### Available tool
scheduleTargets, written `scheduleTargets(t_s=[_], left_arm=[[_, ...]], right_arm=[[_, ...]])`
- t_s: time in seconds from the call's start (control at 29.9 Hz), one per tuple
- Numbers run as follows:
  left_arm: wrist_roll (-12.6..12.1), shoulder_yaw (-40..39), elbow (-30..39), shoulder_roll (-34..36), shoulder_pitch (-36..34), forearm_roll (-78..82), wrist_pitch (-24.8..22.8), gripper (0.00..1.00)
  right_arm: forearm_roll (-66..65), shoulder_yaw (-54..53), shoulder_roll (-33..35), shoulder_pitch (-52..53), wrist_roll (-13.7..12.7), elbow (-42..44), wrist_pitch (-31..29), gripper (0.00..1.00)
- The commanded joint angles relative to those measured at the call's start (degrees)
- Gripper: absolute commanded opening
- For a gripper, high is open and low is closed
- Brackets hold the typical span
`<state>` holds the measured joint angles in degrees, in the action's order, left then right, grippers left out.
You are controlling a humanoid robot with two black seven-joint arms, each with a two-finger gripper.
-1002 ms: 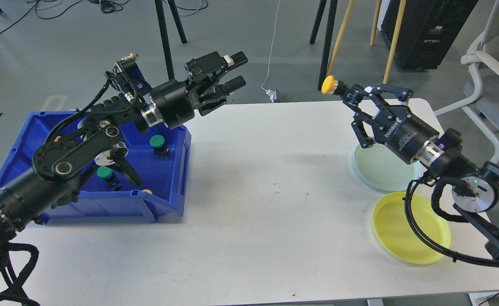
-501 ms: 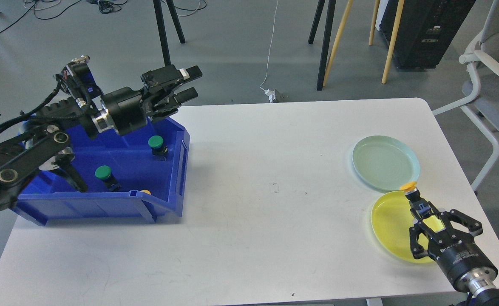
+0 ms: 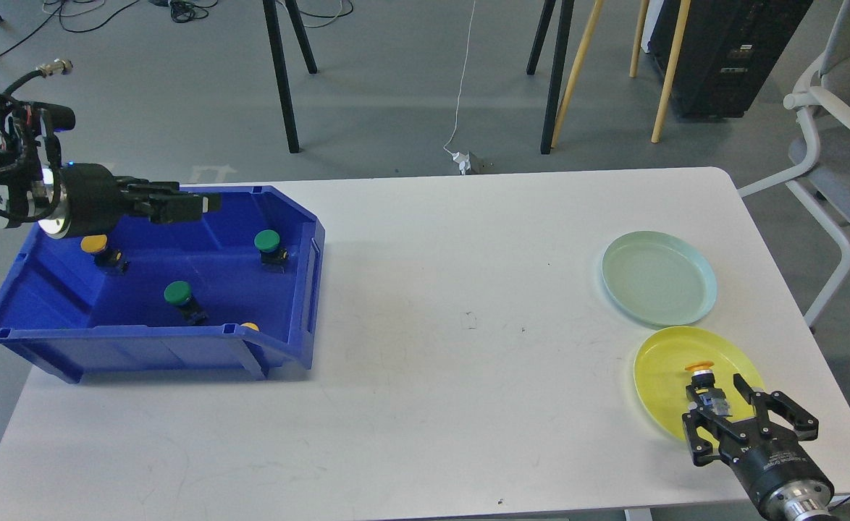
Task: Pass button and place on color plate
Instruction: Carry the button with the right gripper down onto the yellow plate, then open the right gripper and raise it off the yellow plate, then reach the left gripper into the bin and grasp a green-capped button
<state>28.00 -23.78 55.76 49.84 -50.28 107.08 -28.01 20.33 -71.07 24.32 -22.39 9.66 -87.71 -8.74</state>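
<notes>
A yellow-capped button (image 3: 701, 370) stands on the yellow plate (image 3: 660, 373) at the front right of the table. My right gripper (image 3: 723, 399) is low over the plate's near edge. Its jaws are spread around the button's black base and look open. My left gripper (image 3: 204, 205) is far left, above the back of the blue bin (image 3: 302, 239), open and empty. In the bin lie two green buttons (image 3: 267, 240) (image 3: 177, 293), a yellow button (image 3: 93, 244) and another yellow one (image 3: 250, 327), mostly hidden by the front wall.
A pale green plate (image 3: 659, 278) sits just behind the yellow plate. The white table (image 3: 454, 304) runs between bin and plates. Tripod legs, cables and a chair (image 3: 838, 145) stand on the floor beyond the table.
My right gripper came down from high at the back right, set the yellow button on the yellow plate and spread its jaws. My left arm drew back left over the bin.
</notes>
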Motion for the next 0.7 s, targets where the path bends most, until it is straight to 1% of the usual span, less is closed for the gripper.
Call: scheduleTargets(t_s=[0.0,0.17,0.3,0.37,0.43,0.57,0.67], left_arm=[[0.0,4.35,-1.97,-0.27,-0.17,2.78,0.01,0.85],[0.0,6.64,-4.87,-1.67,-0.26,3.83,0.01,0.85],[0.0,7.7,-7.24,-3.43,-0.17,3.92,0.01,0.85],[0.0,7.7,-7.6,-4.22,-0.17,4.01,0.01,0.85],[0.0,7.96,-7.69,-4.92,0.01,4.19,0.01,0.85],[0.0,10.85,-7.69,-6.07,-0.08,4.27,0.01,0.85],[0.0,11.91,-9.08,-7.73,-0.08,4.27,0.01,0.85]], right_arm=[[-0.73,-0.12,1.78,7.59,-0.08,-0.09,-0.14,1.0],[-2.22,1.28,10.03,24.64,-0.34,0.96,0.83,1.0],[-2.23,7.68,14.34,36.07,-0.43,4.21,0.74,1.0],[-2.23,10.68,15.49,39.95,-0.43,5.87,0.74,1.0],[-2.14,12.35,15.58,41.54,-0.43,7.11,0.74,1.0],[-2.22,12.71,15.41,41.73,-0.43,7.73,0.65,1.0],[-2.14,12.71,15.41,41.64,-0.43,7.73,0.48,1.0]])
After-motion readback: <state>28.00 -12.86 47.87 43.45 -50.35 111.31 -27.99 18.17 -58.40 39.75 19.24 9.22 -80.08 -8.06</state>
